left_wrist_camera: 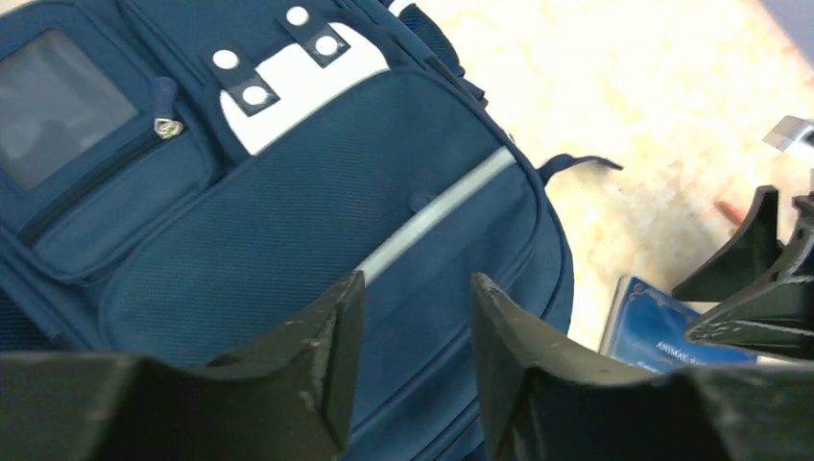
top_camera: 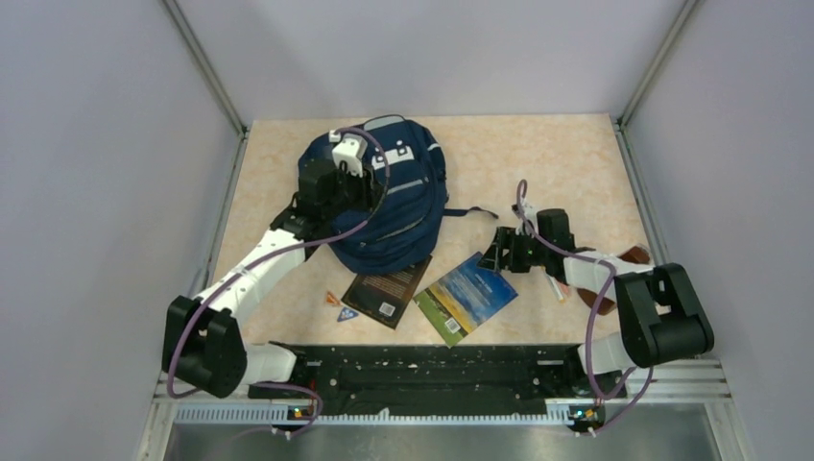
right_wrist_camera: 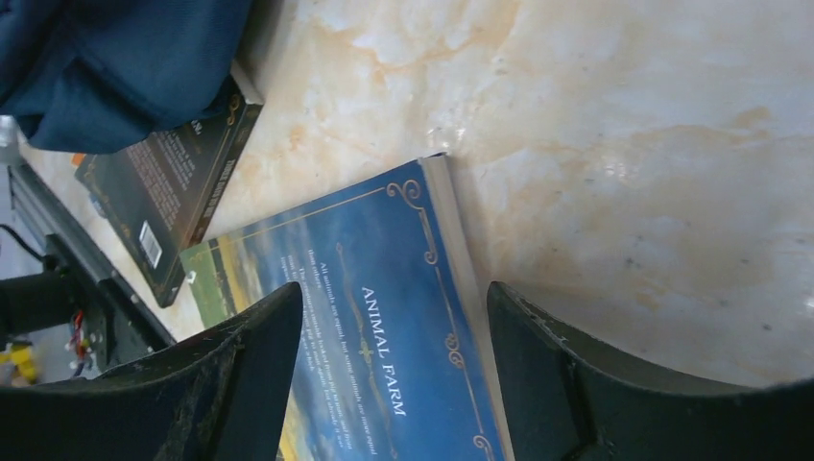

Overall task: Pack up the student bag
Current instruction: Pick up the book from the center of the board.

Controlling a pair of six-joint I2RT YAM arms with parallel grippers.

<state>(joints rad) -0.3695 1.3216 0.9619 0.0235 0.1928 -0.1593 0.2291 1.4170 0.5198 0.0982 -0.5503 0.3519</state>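
My left end effector (left_wrist_camera: 418,280) is over the backpack (top_camera: 408,197), its two fingers spread with only the fabric of the front pocket showing in the gap. I cannot tell whether the tips touch the cloth. The backpack lies front side up on the far left part of the tabletop (top_camera: 547,158), with its white patch and pale stripe facing my left wrist camera. Its near edge overlaps the top of a dark book (top_camera: 389,290) lying flat toward my bases. Just left of that book sits a small blue triangular piece (top_camera: 347,313).

To the right, close beside the dark book, a blue book (top_camera: 467,296) lies flat with "ANIMAL FARM" printed on its cover. My right end effector (right_wrist_camera: 395,288) hangs above that book's far right edge, fingers parted wide and gripping nothing, one over the cover and the other over bare tabletop. Near my right forearm lie a couple of pens (top_camera: 557,286).
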